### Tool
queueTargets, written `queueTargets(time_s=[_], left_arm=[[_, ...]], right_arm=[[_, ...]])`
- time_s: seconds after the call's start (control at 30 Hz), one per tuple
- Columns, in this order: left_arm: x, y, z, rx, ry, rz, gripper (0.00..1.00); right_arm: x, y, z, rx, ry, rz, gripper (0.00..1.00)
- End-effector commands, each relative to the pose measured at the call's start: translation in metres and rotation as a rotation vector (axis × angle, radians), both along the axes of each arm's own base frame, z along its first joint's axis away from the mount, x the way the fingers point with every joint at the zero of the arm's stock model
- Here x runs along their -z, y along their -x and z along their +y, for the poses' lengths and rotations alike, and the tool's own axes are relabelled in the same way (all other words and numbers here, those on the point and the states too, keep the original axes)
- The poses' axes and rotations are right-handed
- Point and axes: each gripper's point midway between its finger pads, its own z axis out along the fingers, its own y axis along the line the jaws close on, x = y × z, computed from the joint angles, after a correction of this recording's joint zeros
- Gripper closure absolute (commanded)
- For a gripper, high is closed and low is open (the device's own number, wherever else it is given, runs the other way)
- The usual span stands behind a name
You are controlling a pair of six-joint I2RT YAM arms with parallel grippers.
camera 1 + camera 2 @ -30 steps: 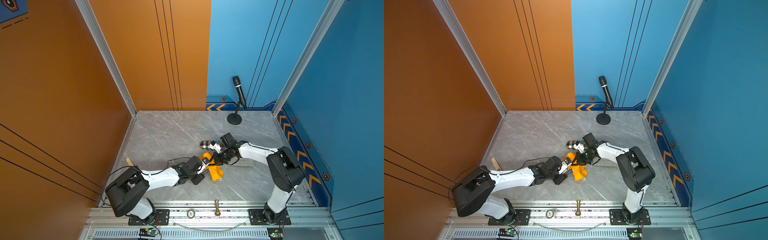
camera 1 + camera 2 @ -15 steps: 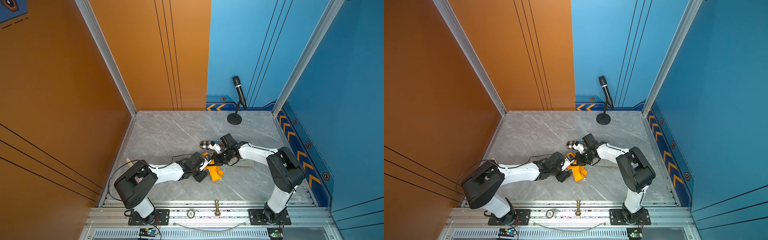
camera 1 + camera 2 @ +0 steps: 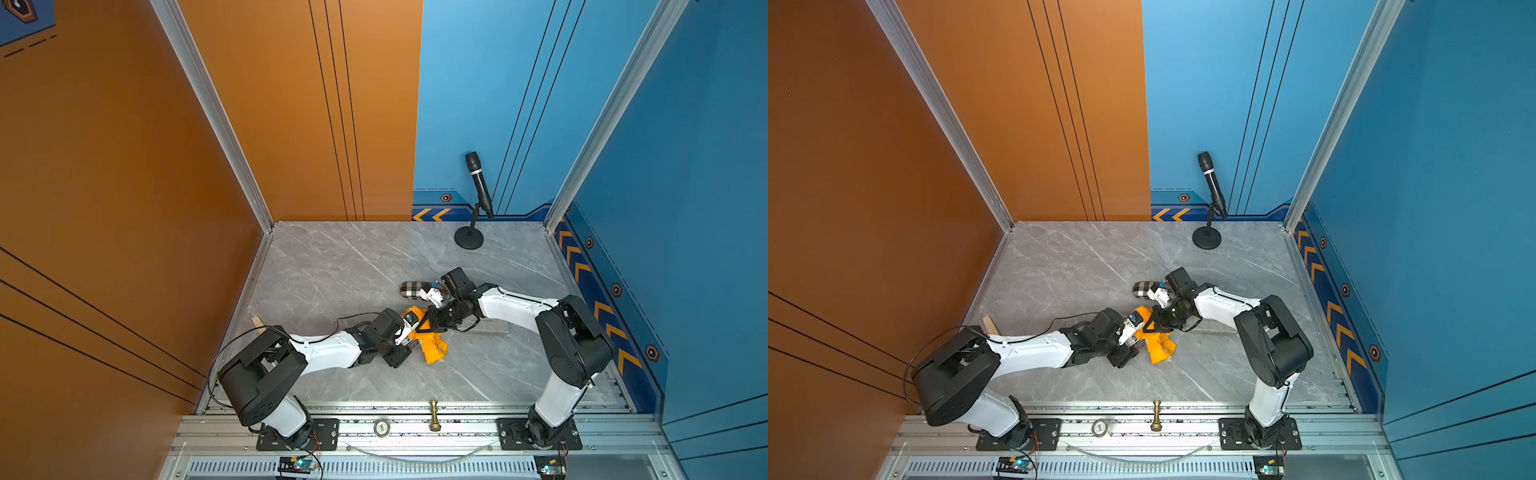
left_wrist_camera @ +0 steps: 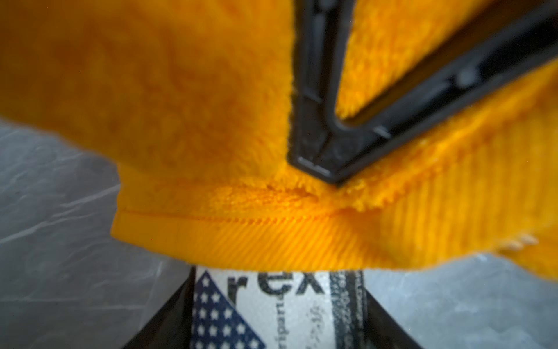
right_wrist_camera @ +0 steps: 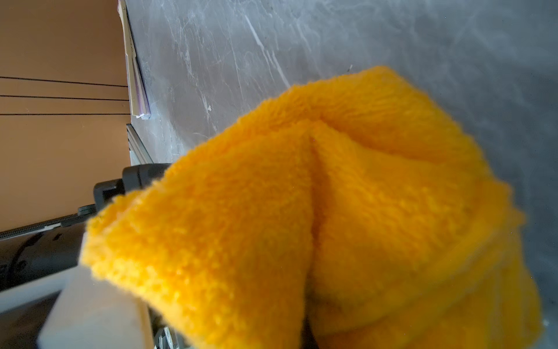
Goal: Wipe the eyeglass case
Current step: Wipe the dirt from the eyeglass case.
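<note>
The plaid thing lies on the grey marble table, its right end hidden under my right wrist. In front of it the orange cloth (image 3: 434,350) hangs bunched between both grippers. My right gripper (image 3: 429,325) is shut on the cloth's upper part, and the cloth (image 5: 332,211) fills the right wrist view. My left gripper (image 3: 410,329) meets the cloth's left edge. In the left wrist view its fingers (image 4: 277,302) stand wide apart, holding the printed eyeglass case, which runs under the cloth's hem (image 4: 241,235). The right gripper's black finger (image 4: 317,145) presses into the cloth there.
A microphone on a round stand (image 3: 478,195) is at the back right. A flat grey bar (image 3: 492,328) lies under the right forearm. A small wooden piece (image 3: 257,321) sits at the left wall. A brass chess piece (image 3: 434,415) stands on the front rail.
My left arm has shifted only a little and its gripper is still against the cloth. The right arm, the cloth's bulk and the plaid thing have stayed in place.
</note>
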Motion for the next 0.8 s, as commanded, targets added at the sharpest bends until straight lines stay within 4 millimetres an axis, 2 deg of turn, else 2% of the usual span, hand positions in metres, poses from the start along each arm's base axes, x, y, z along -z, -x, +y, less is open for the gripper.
queueTargets(time_s=[0.0, 0.17, 0.3, 0.5, 0.57, 0.67, 0.77], left_arm=[[0.013, 0.006, 0.002, 0.000, -0.029, 0.044, 0.38], [0.010, 0.008, 0.001, 0.000, -0.032, 0.029, 0.54], [-0.011, 0.009, -0.005, 0.015, -0.009, -0.034, 0.60], [-0.041, 0.010, -0.011, 0.021, 0.038, -0.110, 0.63], [-0.045, 0.008, -0.010, 0.011, 0.039, -0.131, 0.64], [-0.050, 0.007, -0.014, 0.021, 0.054, -0.141, 0.64], [-0.056, 0.005, -0.017, 0.016, 0.073, -0.154, 0.64]], right_arm=[[0.032, 0.022, -0.024, 0.016, 0.176, 0.082, 1.00], [0.025, 0.021, -0.025, 0.021, 0.173, 0.065, 1.00], [0.005, 0.014, -0.030, 0.029, 0.175, 0.001, 1.00], [-0.013, -0.011, -0.067, 0.084, 0.285, -0.087, 1.00], [-0.019, -0.006, -0.059, 0.043, 0.299, -0.117, 1.00], [-0.028, 0.019, -0.027, -0.054, 0.274, -0.150, 1.00], [-0.038, 0.039, 0.007, -0.048, 0.138, -0.085, 1.00]])
